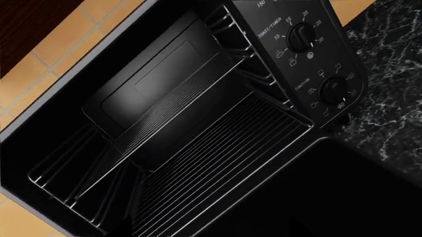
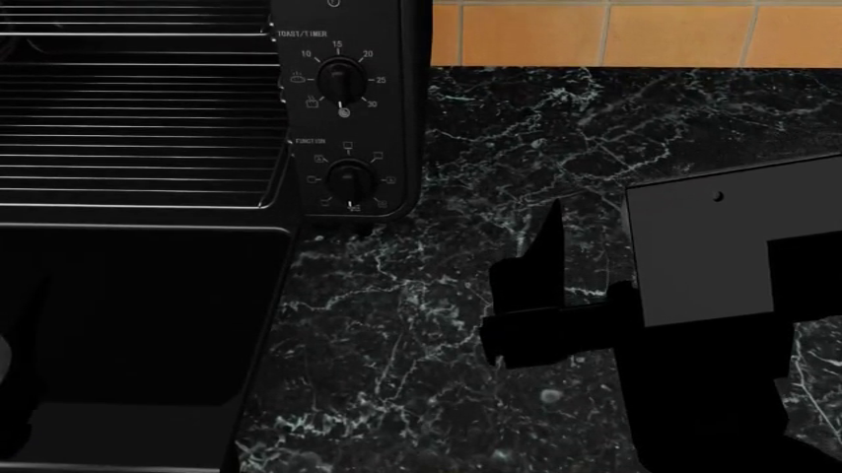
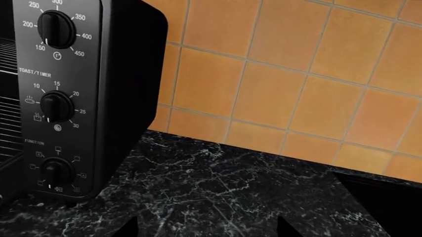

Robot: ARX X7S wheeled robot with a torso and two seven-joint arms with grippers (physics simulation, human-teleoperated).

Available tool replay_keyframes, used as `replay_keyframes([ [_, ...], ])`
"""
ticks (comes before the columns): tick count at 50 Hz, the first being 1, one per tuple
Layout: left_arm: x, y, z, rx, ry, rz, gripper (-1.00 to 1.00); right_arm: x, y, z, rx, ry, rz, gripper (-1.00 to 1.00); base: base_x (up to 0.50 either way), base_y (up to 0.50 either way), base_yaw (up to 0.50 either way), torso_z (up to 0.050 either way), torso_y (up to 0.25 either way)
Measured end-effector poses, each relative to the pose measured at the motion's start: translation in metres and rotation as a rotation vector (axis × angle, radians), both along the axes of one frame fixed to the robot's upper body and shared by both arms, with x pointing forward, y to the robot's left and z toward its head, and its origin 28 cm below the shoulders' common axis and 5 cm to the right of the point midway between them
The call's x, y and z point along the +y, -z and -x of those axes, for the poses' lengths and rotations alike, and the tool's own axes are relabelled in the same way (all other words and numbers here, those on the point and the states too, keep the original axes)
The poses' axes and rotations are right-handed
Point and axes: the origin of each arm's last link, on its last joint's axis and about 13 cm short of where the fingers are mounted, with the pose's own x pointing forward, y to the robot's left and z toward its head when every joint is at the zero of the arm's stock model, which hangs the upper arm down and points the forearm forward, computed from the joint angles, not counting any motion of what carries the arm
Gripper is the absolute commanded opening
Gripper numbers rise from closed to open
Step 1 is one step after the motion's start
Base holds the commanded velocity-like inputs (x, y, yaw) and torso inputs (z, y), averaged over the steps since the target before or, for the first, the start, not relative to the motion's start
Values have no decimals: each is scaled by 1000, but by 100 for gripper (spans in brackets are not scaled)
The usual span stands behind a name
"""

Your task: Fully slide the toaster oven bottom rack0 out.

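Note:
The black toaster oven (image 2: 349, 108) stands at the back left of the counter with its three knobs facing me. Its dark door (image 2: 132, 315) is folded down flat. The bottom rack0 (image 2: 132, 148), thin silvery bars in a wire frame, lies in the opening with its front edge about level with the oven's front. In the left wrist view the rack (image 1: 224, 163) runs up to the door (image 1: 343, 197); my left gripper's fingers do not stand out against the dark there. My right gripper (image 2: 586, 271) hovers open and empty over the counter right of the oven, fingertips (image 3: 125, 228) wide apart.
The counter (image 2: 435, 394) is black marble with white veins. An orange tiled wall (image 2: 632, 34) runs behind it. A second, higher wire rack (image 1: 165, 106) sits inside the oven. The oven's knob panel (image 3: 56, 106) is close to the right wrist camera.

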Motion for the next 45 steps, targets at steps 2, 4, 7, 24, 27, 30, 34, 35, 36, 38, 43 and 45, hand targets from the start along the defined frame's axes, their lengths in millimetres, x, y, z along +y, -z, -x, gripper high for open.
replay_keyframes([
  [2, 1, -3, -3, 11, 11, -33, 100, 0, 0, 0, -1, -2, 0, 100, 0, 0, 0, 0, 0],
  [4, 2, -6, -7, 22, 18, -64, 100, 0, 0, 1, -1, -3, -1, 100, 0, 0, 0, 0, 0],
  [7, 3, -10, -13, 37, 29, -108, 100, 0, 0, 1, -1, -5, -1, 100, 0, 0, 0, 0, 0],
  [24, 5, -16, -54, 109, 67, -266, 100, -3, 3, 5, 0, -9, -8, 100, 0, 0, 0, 0, 0],
  [27, 6, -13, -62, 122, 66, -283, 100, -3, 4, 5, 0, -9, -9, 100, 0, 0, 0, 0, 0],
  [30, 7, -10, -70, 137, 66, -299, 100, -3, 4, 6, 1, -9, -9, 100, 0, 0, 0, 0, 0],
  [34, 7, -6, -79, 152, 70, -321, 100, -4, 5, 6, 2, -8, -10, 100, 0, 0, 0, 0, 0],
  [35, 7, -6, -82, 155, 71, -326, 100, -4, 5, 6, 2, -8, -10, 100, 0, 0, 0, 0, 0],
  [36, 6, -5, -84, 158, 73, -330, 100, -4, 5, 6, 2, -8, -10, 100, 0, 0, 0, 0, 0],
  [38, 5, -3, -88, 164, 78, -340, 100, -4, 5, 6, 3, -8, -11, 100, 0, 0, 0, 0, 0],
  [43, 3, 3, -99, 177, 89, -360, 100, -4, 6, 6, 4, -8, -12, 100, 0, 0, 0, 0, 0],
  [45, 2, 4, -102, 181, 93, -367, 100, -4, 6, 7, 4, -8, -12, 100, 0, 0, 0, 0, 0],
])
